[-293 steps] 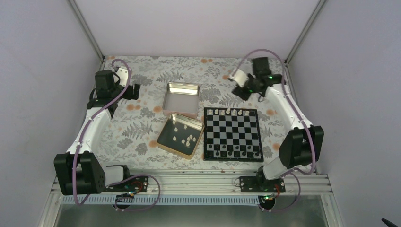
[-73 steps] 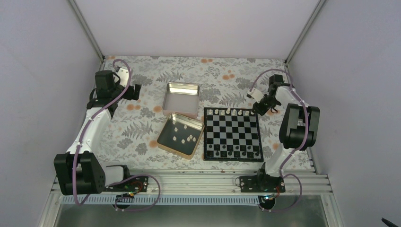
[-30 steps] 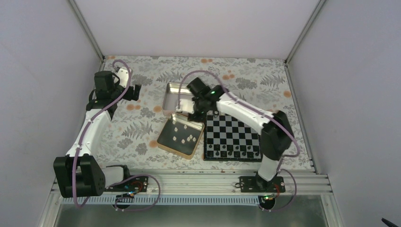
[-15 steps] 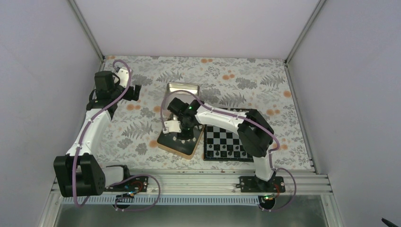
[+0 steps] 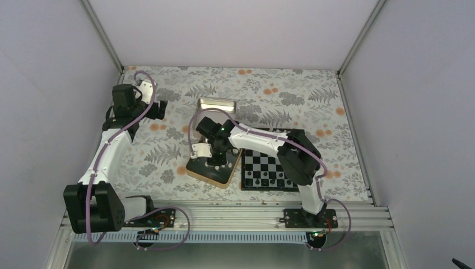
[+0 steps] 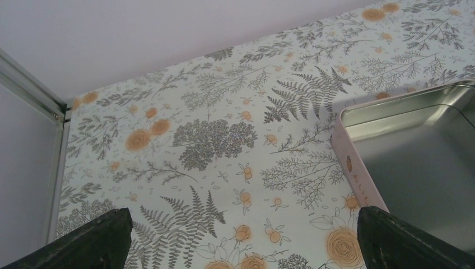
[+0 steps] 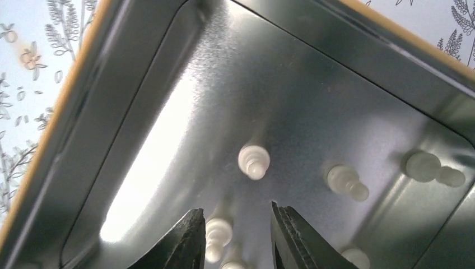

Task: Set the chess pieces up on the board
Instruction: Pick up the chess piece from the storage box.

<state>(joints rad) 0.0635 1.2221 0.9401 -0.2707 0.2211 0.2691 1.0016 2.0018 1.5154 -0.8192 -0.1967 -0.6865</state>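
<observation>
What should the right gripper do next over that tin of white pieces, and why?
Probably ease down slightly and close. The right gripper is open inside the tin, and two cream chess pieces lie between its fingers, not yet pinched. The pieces further into the tin sit outside the fingers, so closing should not catch them.

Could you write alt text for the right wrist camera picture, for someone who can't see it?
The right hand, fingers apart, hangs over cream-white chess pieces lying in a shiny metal tin. Two pieces show between its fingers.
</observation>
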